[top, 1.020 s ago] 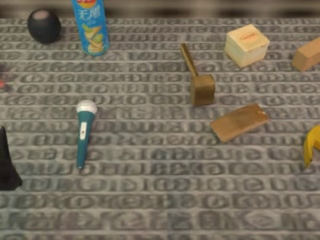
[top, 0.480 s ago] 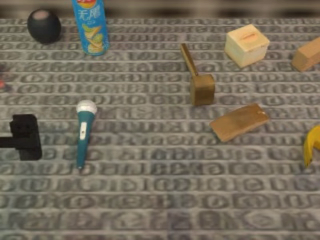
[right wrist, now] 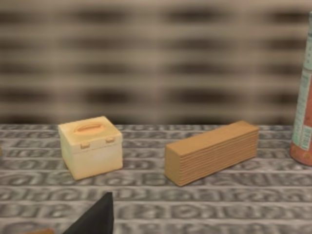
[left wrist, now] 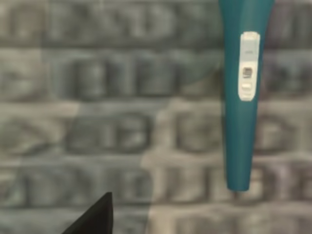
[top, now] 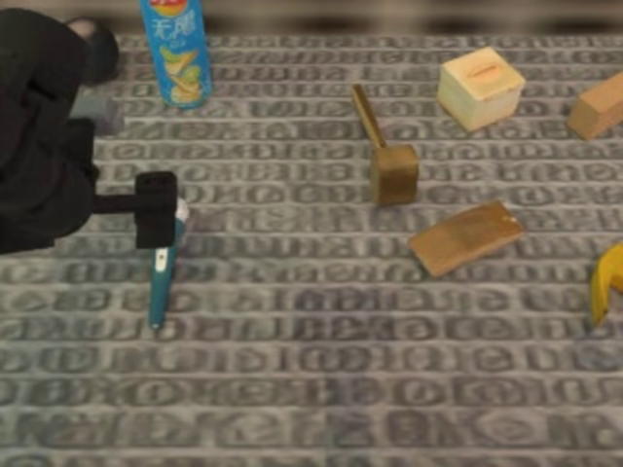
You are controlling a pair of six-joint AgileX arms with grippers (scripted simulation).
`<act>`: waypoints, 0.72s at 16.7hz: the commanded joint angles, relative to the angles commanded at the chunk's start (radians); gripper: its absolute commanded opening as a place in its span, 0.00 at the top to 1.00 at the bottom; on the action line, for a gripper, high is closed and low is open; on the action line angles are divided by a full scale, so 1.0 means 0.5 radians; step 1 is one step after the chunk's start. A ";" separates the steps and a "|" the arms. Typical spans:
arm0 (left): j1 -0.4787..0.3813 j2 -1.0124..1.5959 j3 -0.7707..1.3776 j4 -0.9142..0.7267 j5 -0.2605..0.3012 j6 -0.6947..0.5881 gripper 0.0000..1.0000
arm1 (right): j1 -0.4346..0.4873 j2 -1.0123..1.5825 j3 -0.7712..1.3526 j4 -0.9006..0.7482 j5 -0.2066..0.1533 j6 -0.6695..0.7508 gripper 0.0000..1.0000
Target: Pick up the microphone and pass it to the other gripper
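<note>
Left end effector (top: 156,209) over the microphone (top: 161,277) head, handle lying clear on table (top: 311,389); finger opening: cannot tell.

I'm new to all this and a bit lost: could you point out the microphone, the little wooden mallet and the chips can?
microphone (top: 158,282): top view, on its teal handle.
wooden mallet (top: 393,173): top view, on its blocky head.
chips can (top: 179,53): top view, on its blue side.

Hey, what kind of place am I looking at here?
Likely a simulated tabletop test scene: a patterned grey table strewn with unrelated props, such as a microphone, a wooden mallet and a chips can, with the left gripper over the microphone.
</note>
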 joint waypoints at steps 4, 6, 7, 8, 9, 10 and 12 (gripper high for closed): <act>-0.083 0.458 0.297 -0.243 -0.012 -0.076 0.00 | 0.000 0.000 0.000 0.000 0.000 0.000 0.00; -0.104 0.563 0.365 -0.308 -0.016 -0.094 0.00 | 0.000 0.000 0.000 0.000 0.000 0.000 0.00; -0.109 0.583 0.378 -0.321 -0.017 -0.098 0.00 | 0.000 0.000 0.000 0.000 0.000 0.000 0.00; -0.109 0.583 0.378 -0.321 -0.017 -0.098 0.00 | 0.000 0.000 0.000 0.000 0.000 0.000 0.00; -0.109 0.583 0.378 -0.321 -0.017 -0.098 0.00 | 0.000 0.000 0.000 0.000 0.000 0.000 0.00; -0.109 0.583 0.378 -0.321 -0.017 -0.098 0.00 | 0.000 0.000 0.000 0.000 0.000 0.000 0.00; -0.099 0.582 0.369 -0.310 -0.016 -0.095 0.00 | 0.000 0.000 0.000 0.000 0.000 0.000 0.00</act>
